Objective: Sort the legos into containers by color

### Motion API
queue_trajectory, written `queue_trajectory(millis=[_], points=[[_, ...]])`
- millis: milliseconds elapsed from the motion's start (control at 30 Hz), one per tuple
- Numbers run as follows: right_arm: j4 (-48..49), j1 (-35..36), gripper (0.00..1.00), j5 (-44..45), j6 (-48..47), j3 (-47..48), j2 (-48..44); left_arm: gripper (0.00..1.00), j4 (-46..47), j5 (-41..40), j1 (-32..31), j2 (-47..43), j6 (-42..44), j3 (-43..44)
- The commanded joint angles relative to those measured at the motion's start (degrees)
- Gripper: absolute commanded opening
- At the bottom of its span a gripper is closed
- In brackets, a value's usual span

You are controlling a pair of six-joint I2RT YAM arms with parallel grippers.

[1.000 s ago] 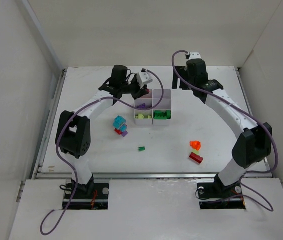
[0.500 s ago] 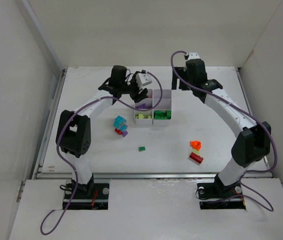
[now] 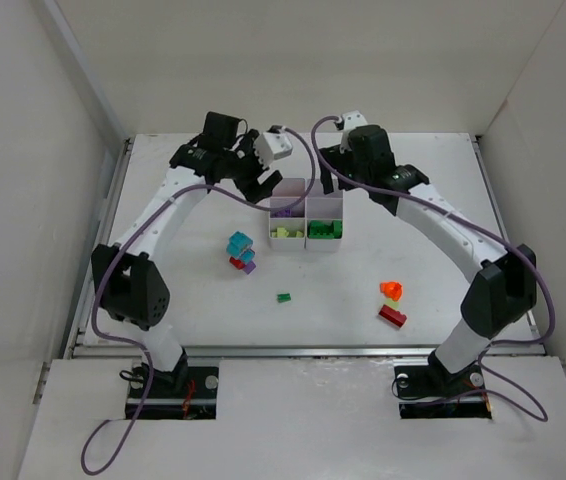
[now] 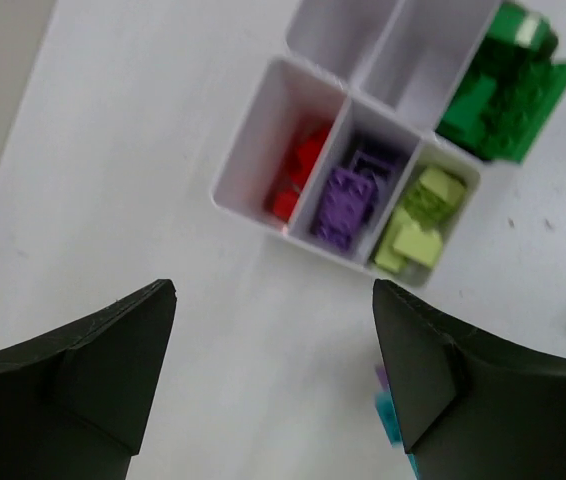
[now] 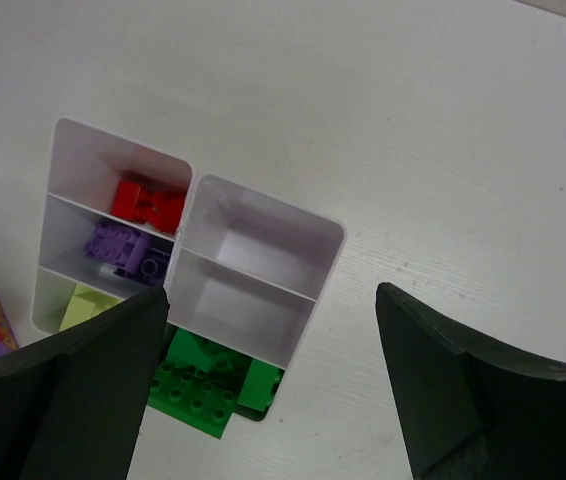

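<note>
With my left gripper [image 4: 273, 335] and right gripper [image 5: 273, 345] both spread wide and holding nothing near the tray [image 5: 253, 245], I judge the sort past halfway.
Red, purple and yellow-green legos fill one column, green ones fill one cell beside it, and two cells are bare. Loose on the table [image 3: 443, 200] are a cyan-red-purple cluster [image 3: 240, 250], a green brick [image 3: 283, 297], an orange brick [image 3: 391, 290] and a red brick [image 3: 393, 316].

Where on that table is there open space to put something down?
Bare table lies between the lone green brick and the orange brick, nearer than the tray. Two of its compartments are empty. It is crowded around the cyan pile left of the tray.
</note>
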Motion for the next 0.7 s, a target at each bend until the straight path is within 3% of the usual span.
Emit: queue_trajectory(millis=[0, 200, 333, 433, 500, 667], points=[[3.4, 0.1, 0.9, -1.9, -1.2, -0.1, -3.8, 0.77, -14.2, -4.7, 0.8, -6.4, 4.0, -3.3], [4.6, 0.6, 0.9, -4.4, -0.1, -1.3, -5.0, 0.79, -14.1, -4.7, 3.3, -10.8, 0.8, -12.6], [4.6, 3.1, 0.95, -7.4, -2.2, -3.2, -6.3, 0.77, -13.6, 1.4, 6.5, -14.7, 1.2, -16.5], [3.6, 5.9, 0.96, -11.7, -6.3, -3.2, -6.9, 0.82, -9.2, 3.2, 8.4, -22.2, 3.3, -25.0], [3.0, 6.7, 1.0, -12.7, -6.8, -3.2, -6.4, 0.98, -5.1, 3.7, 8.4, -26.6, 4.7, -33.5], [3.0, 8.7, 1.0, -14.6, -5.8, -1.6, -4.6, 1.0, 7.0, 3.0, 7.3, -39.1, 1.6, -47.6]])
